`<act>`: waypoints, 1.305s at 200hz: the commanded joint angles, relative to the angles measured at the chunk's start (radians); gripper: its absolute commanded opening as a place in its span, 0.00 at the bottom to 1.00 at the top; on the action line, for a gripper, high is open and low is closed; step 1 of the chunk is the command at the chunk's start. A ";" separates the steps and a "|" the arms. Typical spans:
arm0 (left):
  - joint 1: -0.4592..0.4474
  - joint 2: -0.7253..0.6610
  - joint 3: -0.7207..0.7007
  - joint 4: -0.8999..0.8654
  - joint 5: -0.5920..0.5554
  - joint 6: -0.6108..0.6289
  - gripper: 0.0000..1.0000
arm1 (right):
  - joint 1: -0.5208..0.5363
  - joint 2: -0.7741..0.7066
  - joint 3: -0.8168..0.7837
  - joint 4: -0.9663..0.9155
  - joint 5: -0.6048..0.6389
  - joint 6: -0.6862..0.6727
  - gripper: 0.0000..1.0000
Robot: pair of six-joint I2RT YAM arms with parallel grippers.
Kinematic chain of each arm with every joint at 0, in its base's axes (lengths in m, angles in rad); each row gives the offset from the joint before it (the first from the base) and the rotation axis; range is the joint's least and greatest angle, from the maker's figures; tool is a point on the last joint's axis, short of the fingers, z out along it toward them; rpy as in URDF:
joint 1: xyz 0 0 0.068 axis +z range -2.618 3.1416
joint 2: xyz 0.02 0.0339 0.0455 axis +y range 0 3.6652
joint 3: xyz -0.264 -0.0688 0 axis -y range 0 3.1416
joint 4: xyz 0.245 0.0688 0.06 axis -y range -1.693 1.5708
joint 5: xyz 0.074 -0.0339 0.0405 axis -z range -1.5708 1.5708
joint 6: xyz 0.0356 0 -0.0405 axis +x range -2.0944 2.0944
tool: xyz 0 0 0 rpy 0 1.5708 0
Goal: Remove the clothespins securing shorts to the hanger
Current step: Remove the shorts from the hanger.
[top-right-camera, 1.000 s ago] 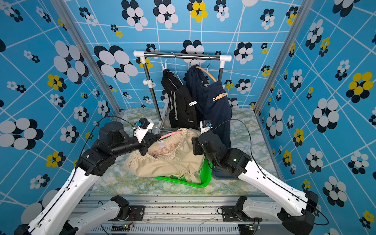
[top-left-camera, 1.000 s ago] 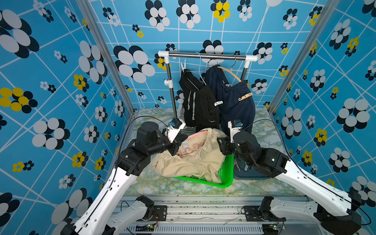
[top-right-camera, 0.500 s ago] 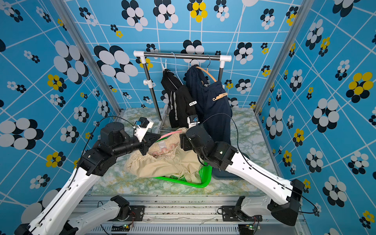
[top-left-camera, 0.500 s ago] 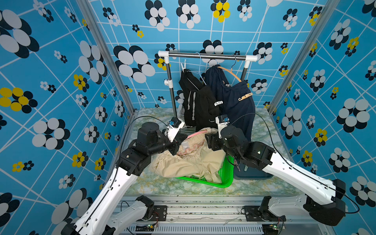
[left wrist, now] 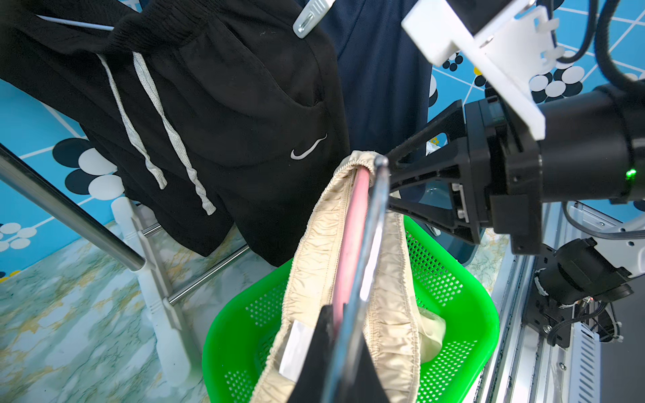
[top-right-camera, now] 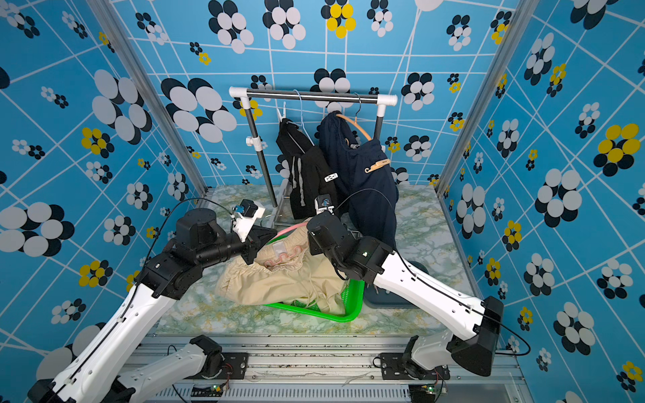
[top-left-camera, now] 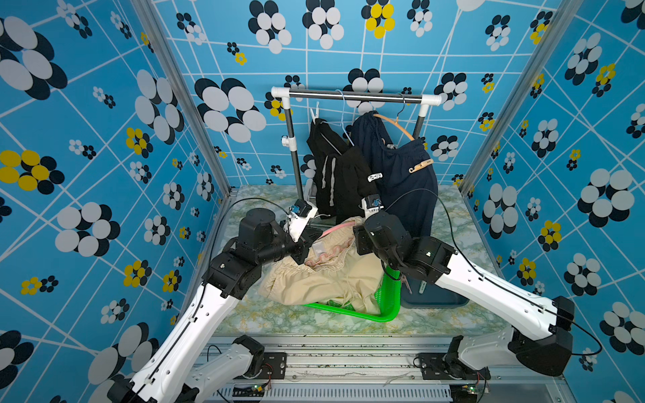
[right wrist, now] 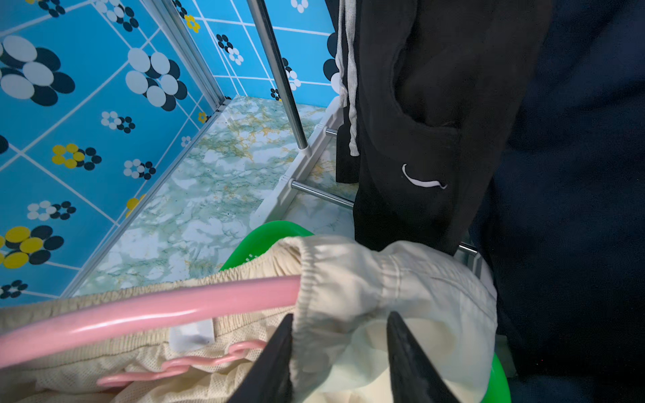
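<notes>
The beige shorts (top-left-camera: 324,279) hang on a pink hanger (right wrist: 150,310) and sag into the green basket. My left gripper (left wrist: 340,314) is shut on the pink hanger (left wrist: 350,237) at its middle, by the metal hook. My right gripper (right wrist: 338,317) is open, its fingers astride the bunched waistband corner of the shorts (right wrist: 384,279) at the hanger's end. No clothespin shows on the beige pair. On the rack, a white clothespin (top-left-camera: 374,177) sits on the black shorts (top-left-camera: 342,181), another (top-left-camera: 315,113) near their hanger. A tan one (top-left-camera: 420,166) is on the navy shorts (top-left-camera: 401,174).
The green basket (top-left-camera: 387,303) stands upright under the beige shorts, with a dark bin (top-left-camera: 436,301) to its right under my right arm. The clothes rack (top-left-camera: 352,95) stands at the back, its foot bars (left wrist: 153,279) on the marble-patterned table.
My right arm has swung left from above the bin to the beige shorts' waistband corner, and its jaws narrowed. The left arm stayed put with the hanger.
</notes>
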 commanded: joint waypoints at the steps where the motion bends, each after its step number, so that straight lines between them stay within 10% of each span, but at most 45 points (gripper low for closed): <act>1: -0.005 -0.030 -0.011 0.074 0.004 -0.017 0.00 | 0.004 -0.015 0.001 -0.049 0.087 -0.001 0.39; 81: -0.005 -0.055 -0.049 0.058 0.045 0.008 0.00 | -0.013 0.005 0.031 -0.117 0.173 -0.030 0.03; 261: -0.003 -0.107 -0.081 0.026 0.188 0.054 0.00 | -0.259 -0.109 -0.065 -0.218 0.133 0.076 0.00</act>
